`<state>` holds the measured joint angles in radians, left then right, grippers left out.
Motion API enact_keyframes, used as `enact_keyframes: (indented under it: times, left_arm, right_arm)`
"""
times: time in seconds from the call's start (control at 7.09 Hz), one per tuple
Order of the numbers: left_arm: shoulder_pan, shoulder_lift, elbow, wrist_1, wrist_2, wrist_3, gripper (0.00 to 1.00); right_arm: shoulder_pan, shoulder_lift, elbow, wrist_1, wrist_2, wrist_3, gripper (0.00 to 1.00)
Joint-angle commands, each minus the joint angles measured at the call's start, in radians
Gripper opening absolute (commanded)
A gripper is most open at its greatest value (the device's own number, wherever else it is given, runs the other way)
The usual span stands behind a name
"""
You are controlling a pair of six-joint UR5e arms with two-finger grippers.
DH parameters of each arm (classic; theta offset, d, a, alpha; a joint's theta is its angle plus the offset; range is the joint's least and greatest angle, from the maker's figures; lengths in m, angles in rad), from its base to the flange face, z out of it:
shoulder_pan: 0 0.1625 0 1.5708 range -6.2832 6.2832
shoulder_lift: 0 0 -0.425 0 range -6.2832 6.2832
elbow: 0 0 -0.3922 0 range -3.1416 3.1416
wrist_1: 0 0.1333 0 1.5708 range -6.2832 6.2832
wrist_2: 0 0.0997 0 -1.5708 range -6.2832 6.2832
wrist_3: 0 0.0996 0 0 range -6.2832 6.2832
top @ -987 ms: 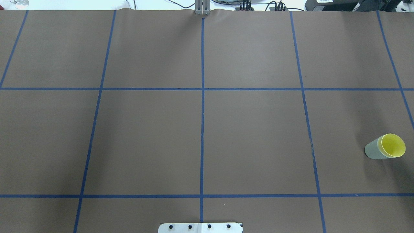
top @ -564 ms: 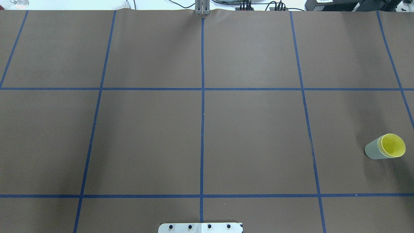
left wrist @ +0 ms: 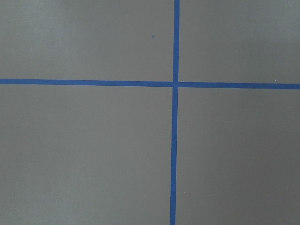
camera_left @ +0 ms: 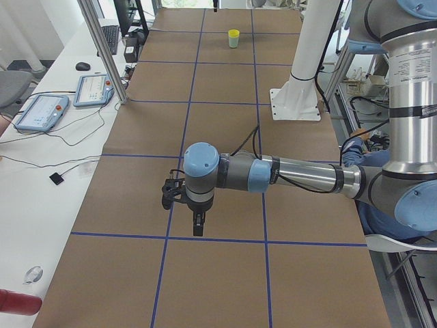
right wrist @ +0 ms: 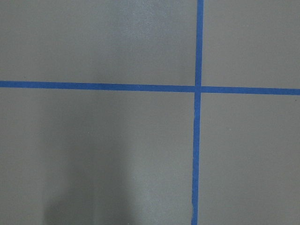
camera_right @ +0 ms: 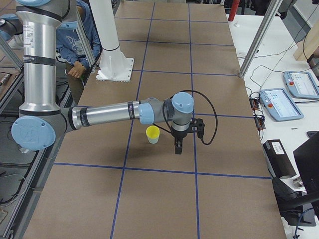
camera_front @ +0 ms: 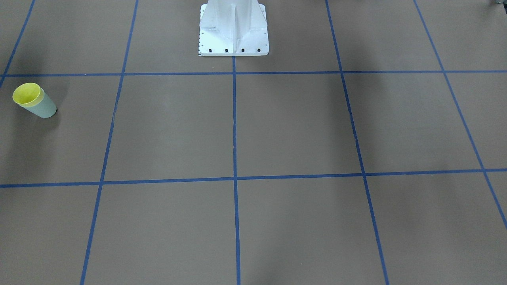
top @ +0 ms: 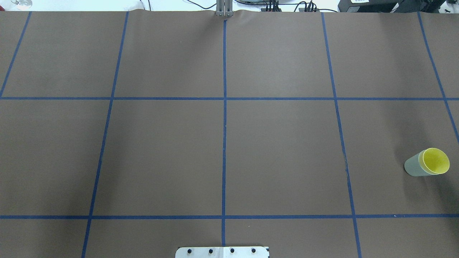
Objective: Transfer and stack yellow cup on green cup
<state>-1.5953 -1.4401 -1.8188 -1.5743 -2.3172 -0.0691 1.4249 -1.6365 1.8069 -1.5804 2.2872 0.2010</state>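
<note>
- Overhead & front-facing views: brown tabletop w/ blue tape grid. Front-facing view adds the white robot pedestal at top centre.
- Arms show in the side views only. Right gripper points down high above the table, away from the cups, not touching them. Left gripper points down well apart from them, toward the other end. Fingers open or closed: can't tell for either from these angles.
- Wrist cams: one tape crossing on brown paper each.
- Edges/room: cups stand well in from the tabletop's edges, on the robot's right side. Room opens from there toward the centre & left squares.
- Look: yellow cup, bright, sits nested upright inside the green cup, pale mint & matte. Yellow rim stands a little above the green rim, w/ the green's tapered wall showing below.
</note>
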Motion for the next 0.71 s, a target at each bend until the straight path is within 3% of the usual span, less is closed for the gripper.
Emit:
enact_keyframes:
  times: [0.0, 0.56]
  left_arm:
    - [0.000, 0.012, 0.003, -0.029, 0.001, 0.000, 1.00]
    - [0.000, 0.010, 0.012, -0.030, -0.007, -0.006, 1.00]
  right_arm:
    - [0.000, 0.001, 0.000, -0.001, 0.002, 0.000, 1.00]
    - [0.000, 0.003, 0.000, -0.001, 0.002, 0.001, 1.00]
